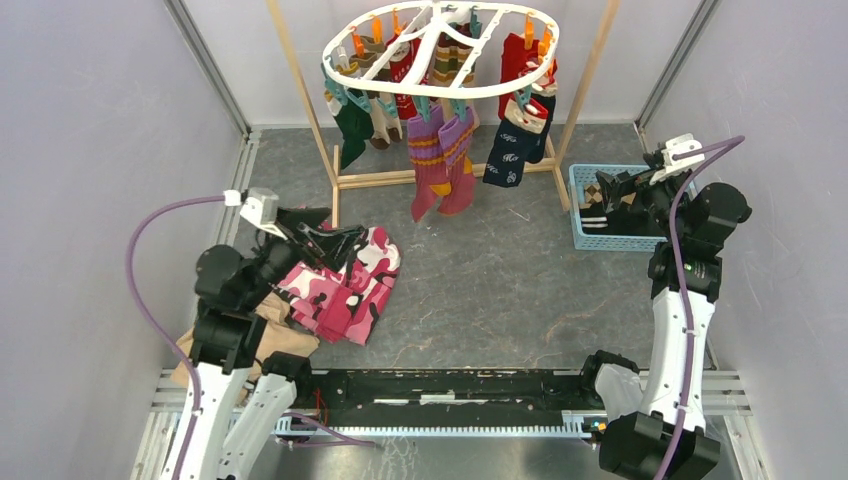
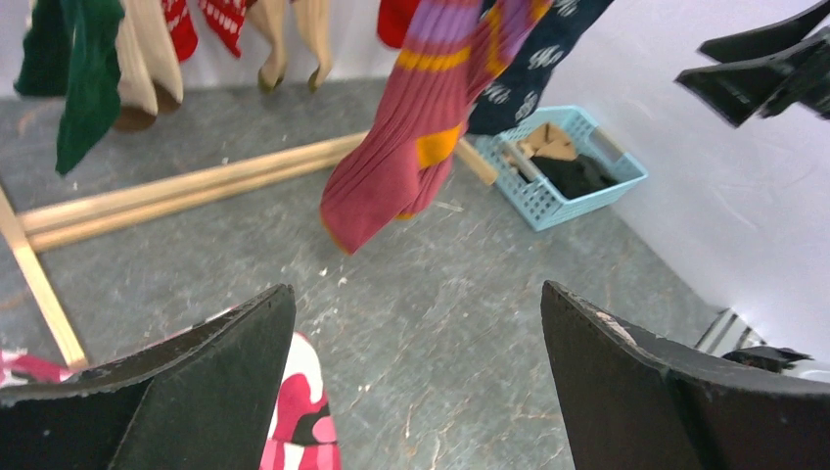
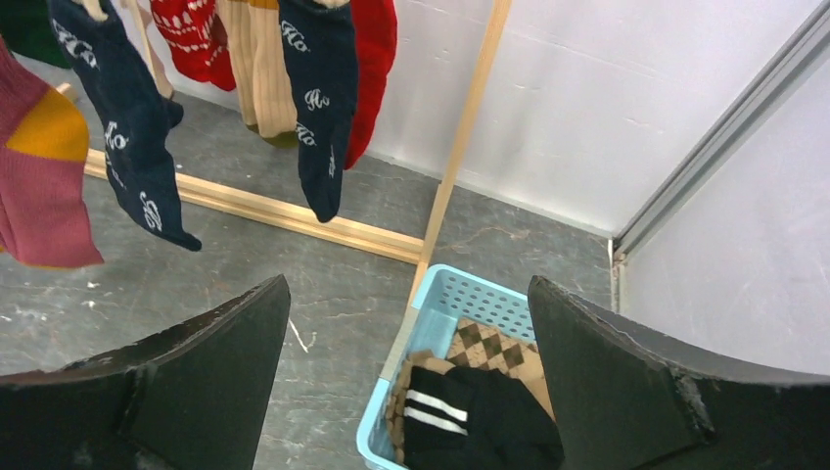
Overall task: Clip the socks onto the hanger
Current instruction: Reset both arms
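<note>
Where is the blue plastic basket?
Top view: the blue plastic basket sits at the right, beside the light wooden rack's right foot, beneath the right gripper.

The top camera sits high behind my two bases. It looks down and forward over the whole grey worktop (image 1: 500,290), far enough back to take in both arms, the hanger (image 1: 480,90) at the far side and the blue basket (image 1: 610,243) on the right. My left wrist camera sits low over the worktop and faces far-right between my left jaws, close under the socks (image 2: 93,78). My right wrist camera looks forward and down between my right jaws, near the basket. Both wrist views share the basket, the maroon sock (image 2: 391,166), the navy sock (image 3: 132,147) and the wooden rack's base rail (image 3: 264,211). The top view holds all of these.
</note>
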